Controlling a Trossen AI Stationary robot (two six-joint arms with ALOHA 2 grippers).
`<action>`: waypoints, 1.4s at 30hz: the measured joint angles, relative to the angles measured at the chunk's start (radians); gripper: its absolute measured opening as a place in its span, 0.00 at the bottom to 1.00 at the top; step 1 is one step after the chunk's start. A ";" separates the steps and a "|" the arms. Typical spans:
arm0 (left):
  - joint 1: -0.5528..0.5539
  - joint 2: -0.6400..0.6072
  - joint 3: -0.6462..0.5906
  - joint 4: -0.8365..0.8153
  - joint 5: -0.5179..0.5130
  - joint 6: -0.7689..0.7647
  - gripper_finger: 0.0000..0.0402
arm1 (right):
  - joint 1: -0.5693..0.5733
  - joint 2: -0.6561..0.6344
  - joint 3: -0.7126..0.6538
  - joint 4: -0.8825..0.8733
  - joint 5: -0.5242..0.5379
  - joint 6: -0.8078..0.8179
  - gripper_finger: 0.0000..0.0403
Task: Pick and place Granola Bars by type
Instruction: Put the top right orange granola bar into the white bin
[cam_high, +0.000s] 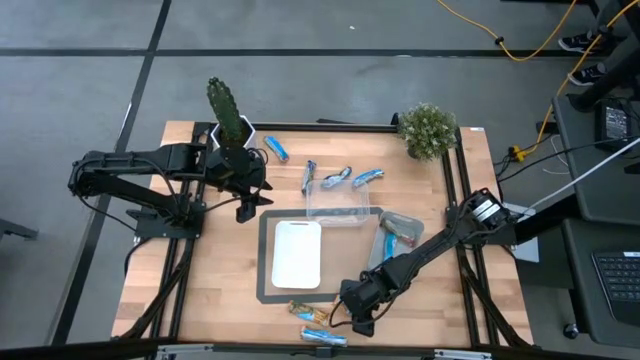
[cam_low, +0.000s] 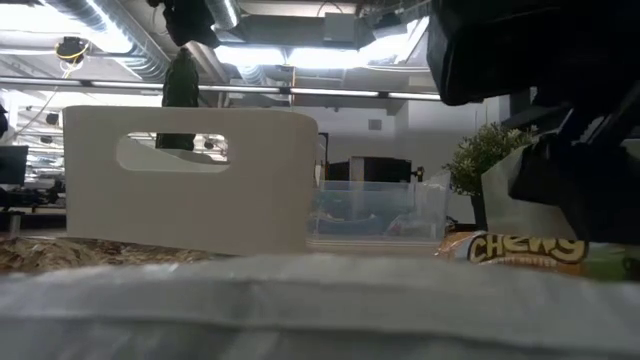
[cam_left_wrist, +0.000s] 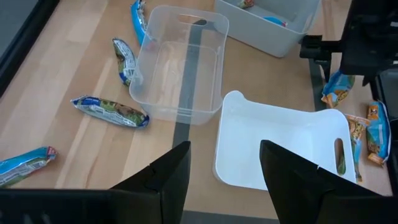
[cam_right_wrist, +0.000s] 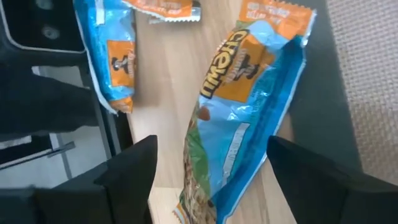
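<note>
Wooden table (cam_high: 200, 300) carries three trays, two plants. Right gripper (cam_high: 352, 312), fingers spread, hangs over an orange-blue granola bar (cam_right_wrist: 239, 112); left gripper (cam_high: 250, 200) spread, empty.

The clear bin (cam_high: 337, 203) sits behind the white tray (cam_high: 297, 253); granola bars (cam_high: 312, 313) lie before the tray.

Looking straight down over the whole table (cam_high: 220, 300); peering level across it, close in front of the white tray (cam_low: 190, 180); wrist cameras facing downward, left also catching that tray.
</note>
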 joint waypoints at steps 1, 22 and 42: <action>0.000 0.000 0.000 0.000 0.000 0.000 0.46 | 0.000 0.000 0.000 -0.008 0.014 0.005 0.73; 0.000 0.000 0.000 0.001 0.000 0.000 0.46 | 0.004 0.013 0.068 -0.072 0.018 -0.094 0.19; 0.000 -0.001 0.000 0.049 0.142 0.050 0.46 | -0.023 0.007 0.812 -1.066 0.376 -0.390 0.02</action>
